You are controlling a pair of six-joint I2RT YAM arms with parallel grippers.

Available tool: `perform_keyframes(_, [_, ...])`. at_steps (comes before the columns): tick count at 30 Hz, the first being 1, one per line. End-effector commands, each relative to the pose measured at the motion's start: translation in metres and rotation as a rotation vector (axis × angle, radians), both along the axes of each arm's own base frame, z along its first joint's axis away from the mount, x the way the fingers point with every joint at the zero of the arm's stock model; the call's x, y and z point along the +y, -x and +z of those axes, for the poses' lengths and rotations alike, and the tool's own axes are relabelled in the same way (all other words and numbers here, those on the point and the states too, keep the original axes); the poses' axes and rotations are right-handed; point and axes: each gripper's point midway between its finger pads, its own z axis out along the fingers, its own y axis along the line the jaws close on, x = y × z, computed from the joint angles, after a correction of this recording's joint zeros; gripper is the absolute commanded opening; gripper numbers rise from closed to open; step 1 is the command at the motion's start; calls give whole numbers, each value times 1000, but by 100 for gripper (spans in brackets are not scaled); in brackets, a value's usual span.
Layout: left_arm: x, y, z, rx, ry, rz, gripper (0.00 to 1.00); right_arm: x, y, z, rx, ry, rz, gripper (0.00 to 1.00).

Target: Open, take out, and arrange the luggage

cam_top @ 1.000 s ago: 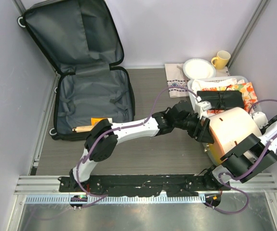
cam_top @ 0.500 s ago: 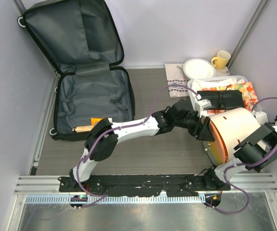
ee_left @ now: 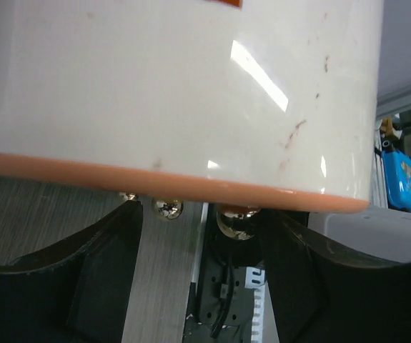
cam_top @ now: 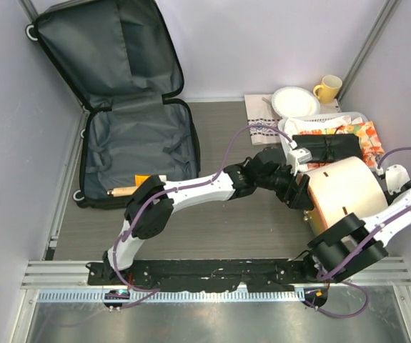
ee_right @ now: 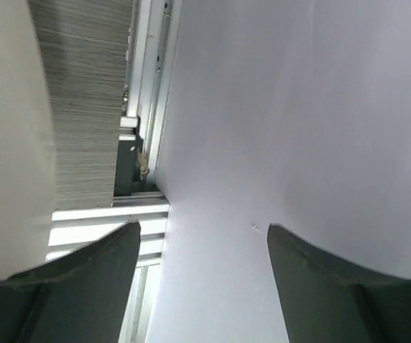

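Pale lilac-grey walls (cam_top: 276,43) close in a grey wood-grain table (cam_top: 226,229) on three sides. Silver aluminium rails (cam_top: 55,274) cross its near edge. Below them, a brushed metal sheet (cam_top: 212,321) catches soft, even light.

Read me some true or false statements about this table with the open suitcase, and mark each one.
The luggage lies open. True.
The yellow mug sits inside the luggage. False: it stands at the back right, beside the white plate.
The left end effector is at the side of the big white round container. True.
The white basket is empty. False: it holds a patterned cloth and a black item.
The right end effector is open. True.
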Motion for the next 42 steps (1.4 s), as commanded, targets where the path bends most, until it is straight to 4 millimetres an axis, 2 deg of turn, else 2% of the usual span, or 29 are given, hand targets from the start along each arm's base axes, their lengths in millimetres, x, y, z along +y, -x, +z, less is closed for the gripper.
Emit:
perform_keyframes(1, [-24,-76,34,-137,111,209,69,118,76,-52,319,-384,120,81])
perform_keyframes(2, [-29,-80,22,-126,97,214,69,113,75,-54,329,-387,103,81])
perform_keyframes(3, [-32,-83,25,-123,107,221,68,110,73,-54,330,-399,90,81])
perform_keyframes(4, [-36,-86,36,-135,130,228,68,108,71,-53,328,-422,59,81])
perform_keyframes(5, [-37,-88,35,-134,131,231,68,100,64,-43,310,-424,43,81])
perform_keyframes(7, [-37,-86,41,-134,152,227,69,99,53,-43,300,-526,39,81])
perform_keyframes(8, [-36,-84,44,-130,158,222,68,100,50,-34,302,-558,44,80])
perform_keyframes(10, [-33,-77,52,-118,168,199,68,108,46,-38,304,-642,55,79])
perform_keyframes(13, [-27,-68,56,-113,161,180,68,120,49,-42,315,-640,112,79])
perform_keyframes(14, [-24,-67,58,-113,159,183,68,129,53,-46,320,-654,139,79])
perform_keyframes(16, [-14,-60,60,-110,150,181,68,145,57,-47,320,-628,181,79])
perform_keyframes(20, [15,-57,46,-102,83,202,70,166,61,-50,330,-568,284,79])
perform_keyframes(21, [25,-57,32,-85,44,210,71,169,63,-51,336,-567,284,79])
perform_keyframes(22, [38,-62,40,-82,43,226,72,175,64,-52,340,-563,294,79])
perform_keyframes(23, [49,-63,37,-70,20,232,72,176,64,-53,338,-560,294,79])
perform_keyframes(24, [62,-62,21,-50,-19,235,72,178,64,-53,338,-560,297,79])
perform_keyframes(25, [79,-67,37,-63,-7,257,72,182,63,-54,335,-564,308,79])
perform_keyframes(26, [93,-65,21,-61,-48,261,72,185,62,-53,331,-559,313,79])
perform_keyframes(27, [105,-70,20,-60,-60,274,72,188,60,-53,332,-564,306,79])
perform_keyframes(28, [118,-67,31,-63,-55,278,72,194,59,-54,344,-567,333,78])
perform_keyframes(29, [130,-65,19,-48,-81,283,72,199,57,-55,339,-570,345,77])
perform_keyframes(31, [146,-65,18,-44,-81,275,72,207,55,-56,341,-578,361,77])
perform_keyframes(32, [156,-56,15,-32,-94,254,72,212,52,-55,336,-574,394,76])
perform_keyframes(35, [166,-46,16,-47,-89,222,72,222,44,-51,326,-570,441,76])
perform_keyframes(37, [166,-44,16,-48,-81,210,72,228,37,-46,307,-576,457,77])
perform_keyframes(38, [163,-46,21,-55,-70,206,72,231,35,-45,309,-584,453,78])
perform_keyframes(40, [159,-51,19,-48,-75,201,72,240,28,-40,302,-599,480,78])
perform_keyframes(41, [156,-55,25,-53,-64,201,72,243,26,-39,302,-610,466,78])
perform_keyframes(42, [157,-61,22,-45,-70,210,72,243,19,-36,286,-610,457,78])
